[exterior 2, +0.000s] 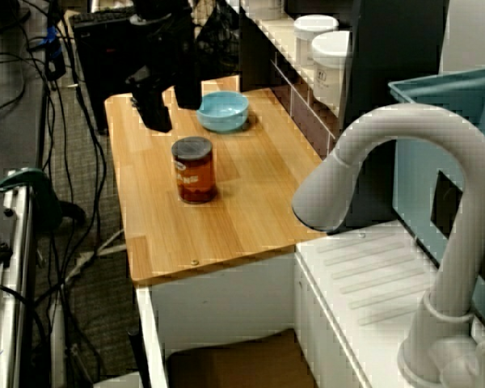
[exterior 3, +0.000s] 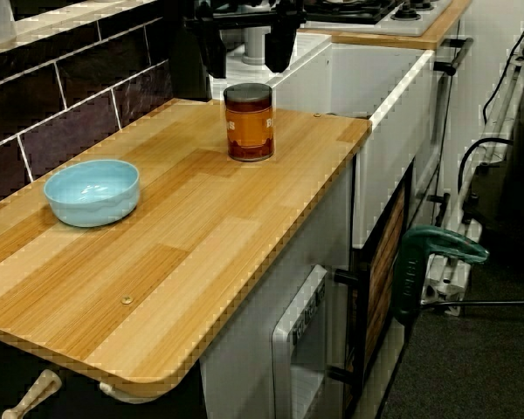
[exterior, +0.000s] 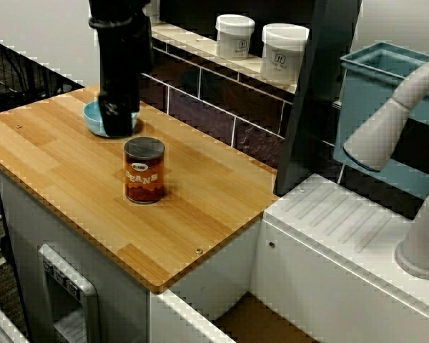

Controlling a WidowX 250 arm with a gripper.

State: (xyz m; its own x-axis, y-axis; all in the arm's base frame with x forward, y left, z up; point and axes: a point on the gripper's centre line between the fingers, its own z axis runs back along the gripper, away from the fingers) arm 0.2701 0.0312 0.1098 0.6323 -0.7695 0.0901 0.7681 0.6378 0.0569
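The view along the counter is showing the gripper (exterior 3: 247, 68) hanging open and empty, fingers (exterior 3: 214, 44) straddling the line of the upright beans can (exterior 3: 249, 122) standing below it.

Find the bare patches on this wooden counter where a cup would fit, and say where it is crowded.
Bare: the counter end beyond the bowl, and the front strip between the can and the counter's edge. Crowded: between bowl and can, near the open jaws.
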